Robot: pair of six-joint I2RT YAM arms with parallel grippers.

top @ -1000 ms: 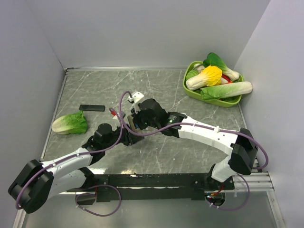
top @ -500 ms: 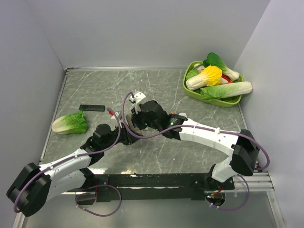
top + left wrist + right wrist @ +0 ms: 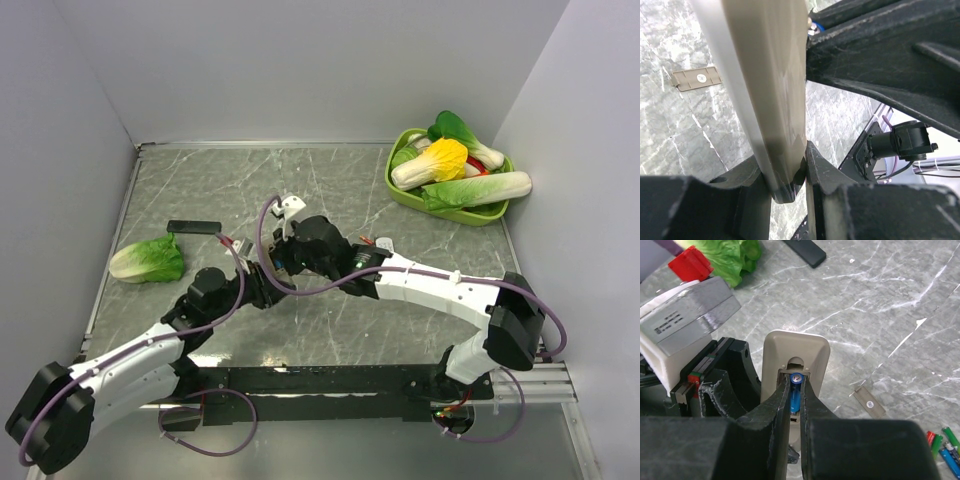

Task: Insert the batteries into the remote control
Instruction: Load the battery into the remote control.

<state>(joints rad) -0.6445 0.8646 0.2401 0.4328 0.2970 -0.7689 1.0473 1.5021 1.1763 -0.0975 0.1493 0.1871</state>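
Observation:
My left gripper (image 3: 785,170) is shut on the near end of the slim remote control (image 3: 765,75) and holds it up, grey-beige back outward. In the right wrist view the remote's (image 3: 797,347) open back compartment faces me. My right gripper (image 3: 796,384) is shut on a blue battery (image 3: 796,388) that lies inside that compartment. More loose batteries (image 3: 940,442), red, green and blue, lie on the table at the lower right. In the top view both grippers meet mid-table (image 3: 275,272), and the remote is hidden between them.
The remote's loose battery cover (image 3: 869,403) lies on the table to the right, and it also shows in the left wrist view (image 3: 696,79). A flat black bar (image 3: 194,227) and a lettuce (image 3: 148,260) lie at the left. A green tray (image 3: 400,190) of vegetables stands at the back right.
The left arm has drawn back and its wrist has shifted a little away from the right arm. Both grippers keep their holds, and the right gripper has barely moved.

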